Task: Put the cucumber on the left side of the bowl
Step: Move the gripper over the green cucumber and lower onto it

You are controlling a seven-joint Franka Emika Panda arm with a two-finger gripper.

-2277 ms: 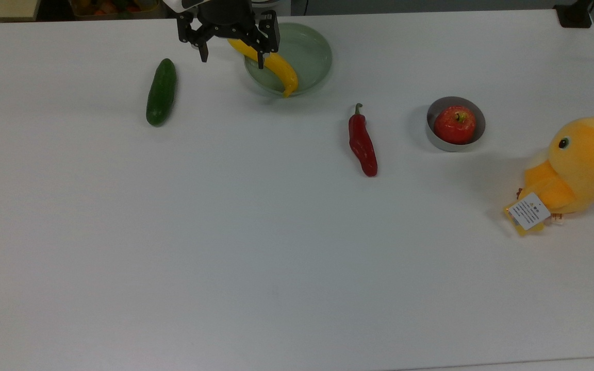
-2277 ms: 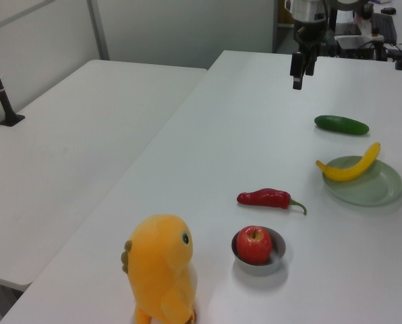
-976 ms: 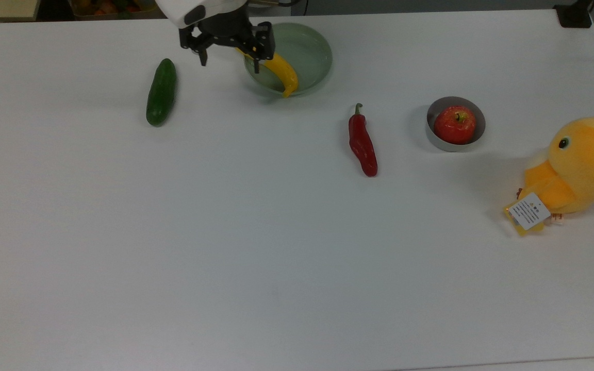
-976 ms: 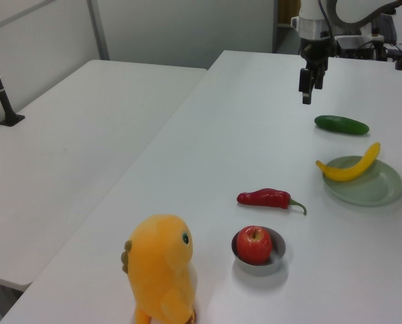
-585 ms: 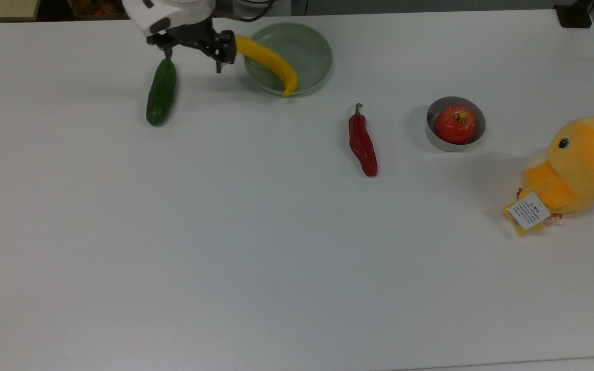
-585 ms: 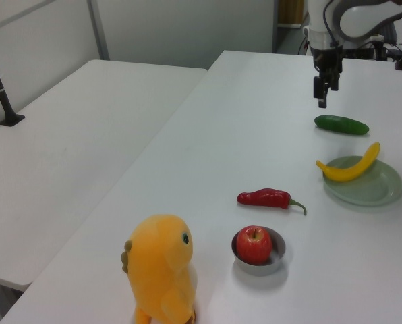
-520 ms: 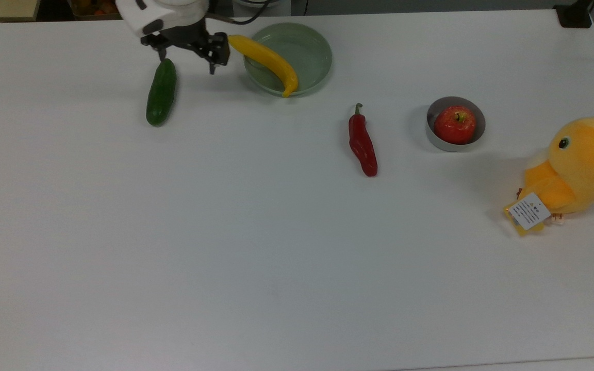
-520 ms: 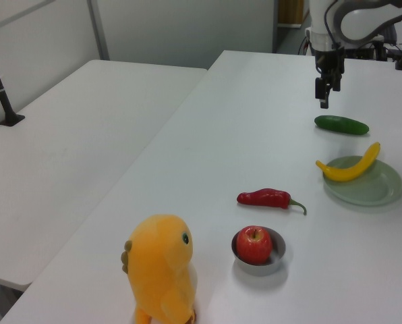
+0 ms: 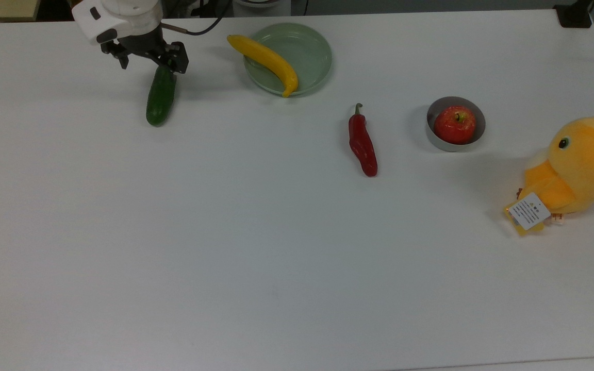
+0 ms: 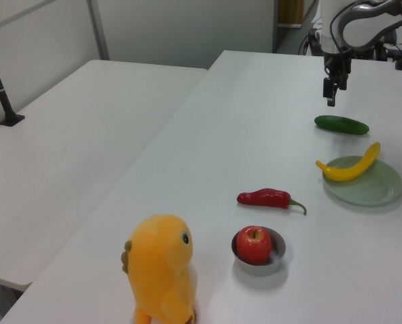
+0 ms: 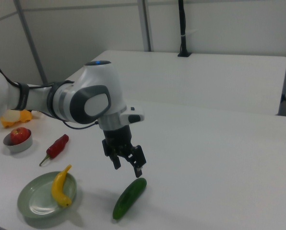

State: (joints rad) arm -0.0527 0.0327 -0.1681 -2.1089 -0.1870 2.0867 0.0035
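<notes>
The dark green cucumber (image 9: 161,98) (image 10: 341,125) (image 11: 128,198) lies on the white table at the top view's upper left. My gripper (image 9: 150,64) (image 10: 332,93) (image 11: 127,168) hangs open just above the cucumber's far end and touches nothing; nothing is between its fingers. The small grey bowl (image 9: 444,147) (image 10: 280,252) (image 11: 17,145) stands far off toward the top view's right, with a red apple (image 9: 455,124) inside it.
A pale green dish (image 9: 312,56) with a yellow banana-shaped fruit (image 9: 268,61) across its rim sits to the right of the cucumber in the top view. A red chili (image 9: 362,144) lies between dish and bowl. A yellow plush toy (image 9: 580,165) sits at the top view's right edge.
My gripper has moved toward the top view's left, from over the dish and the yellow fruit to above the cucumber's far end, and has come lower. Its fingers stayed open. No object has moved.
</notes>
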